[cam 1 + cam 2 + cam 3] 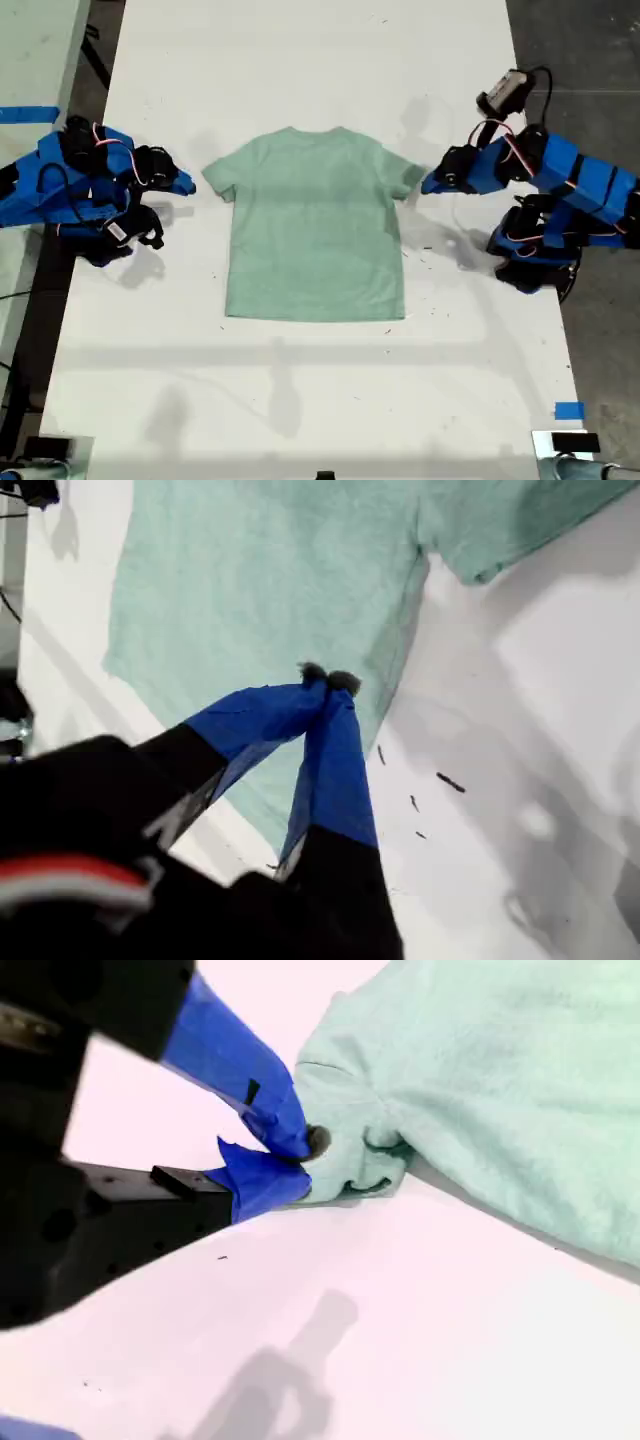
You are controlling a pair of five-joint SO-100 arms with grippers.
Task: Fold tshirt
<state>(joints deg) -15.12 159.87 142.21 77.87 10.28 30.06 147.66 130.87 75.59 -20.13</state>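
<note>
2 arms [70, 190] [570, 180] stretch low inward, my second tool [300, 1160] pinching the tshirt [315, 230].

Blue arms [585, 185], black motors, red-white cables

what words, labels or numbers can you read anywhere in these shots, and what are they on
None can be read in any view.
The tshirt is plain, with no print or visible tag.
The blue tape on the table carries no writing.
My first gripper and my second gripper show no legible markings; a pale mark on the first arm's black housing is too blurred to read.
</note>
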